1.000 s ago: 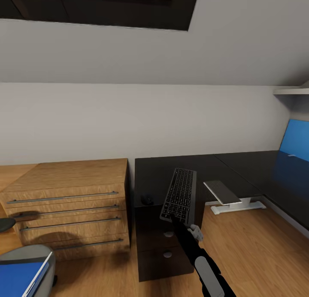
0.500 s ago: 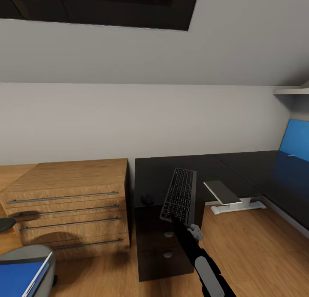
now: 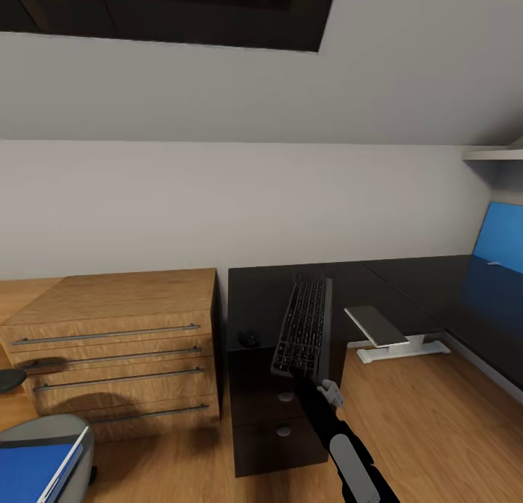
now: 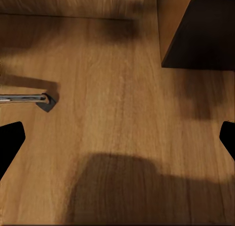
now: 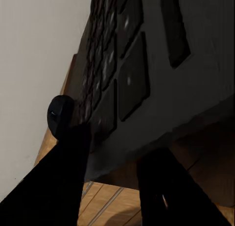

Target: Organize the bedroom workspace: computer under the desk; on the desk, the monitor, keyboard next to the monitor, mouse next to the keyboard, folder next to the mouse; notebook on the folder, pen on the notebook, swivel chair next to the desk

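Black right arm point(image 3: 341, 445) with a pale grey panel and white fitting.

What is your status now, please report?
Right gripper shut on keyboard, held tilted over desk. Left gripper open over floor. Mouse on desk beside keyboard. Nothing in the way.

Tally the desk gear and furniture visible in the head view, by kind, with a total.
Keyboard: 1
Mouse: 1
Blue folder: 1
Black desk: 1
Wooden chest: 1
Swivel chair: 1
Total: 6
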Tool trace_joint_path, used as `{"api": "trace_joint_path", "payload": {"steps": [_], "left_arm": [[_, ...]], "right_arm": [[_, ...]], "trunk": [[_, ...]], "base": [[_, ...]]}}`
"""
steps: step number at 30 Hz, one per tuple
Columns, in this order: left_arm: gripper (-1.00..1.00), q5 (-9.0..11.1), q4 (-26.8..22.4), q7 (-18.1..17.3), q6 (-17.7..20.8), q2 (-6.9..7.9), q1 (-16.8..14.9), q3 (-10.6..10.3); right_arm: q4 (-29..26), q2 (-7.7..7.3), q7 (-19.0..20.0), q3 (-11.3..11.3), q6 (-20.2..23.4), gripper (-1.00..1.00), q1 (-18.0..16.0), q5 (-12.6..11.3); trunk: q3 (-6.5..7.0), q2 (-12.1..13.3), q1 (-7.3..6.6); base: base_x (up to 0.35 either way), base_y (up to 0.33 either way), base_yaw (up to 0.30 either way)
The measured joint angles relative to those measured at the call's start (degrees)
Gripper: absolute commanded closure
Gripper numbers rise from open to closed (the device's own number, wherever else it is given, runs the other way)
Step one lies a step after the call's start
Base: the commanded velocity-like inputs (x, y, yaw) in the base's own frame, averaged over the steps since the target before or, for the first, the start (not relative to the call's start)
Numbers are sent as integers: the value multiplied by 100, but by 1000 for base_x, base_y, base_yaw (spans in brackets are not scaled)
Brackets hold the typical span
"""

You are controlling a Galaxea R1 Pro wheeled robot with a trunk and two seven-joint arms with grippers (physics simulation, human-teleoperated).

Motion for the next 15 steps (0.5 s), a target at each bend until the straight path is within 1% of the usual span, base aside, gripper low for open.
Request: {"api": "trace_joint_path", "payload": {"steps": [10,15], "left_arm": [[-100,-1,62,5,0,0,0,0],[-100,-7,62,12,-4,0,1,0]], "right_arm": [[-4,0,-3,-2,-1,100,0,6],[-3,-1,-6,1,0,100,1,15]], "trunk": [[0,0,0],[89,199,-109]], "base": [[0,0,0],[0,0,0]]}}
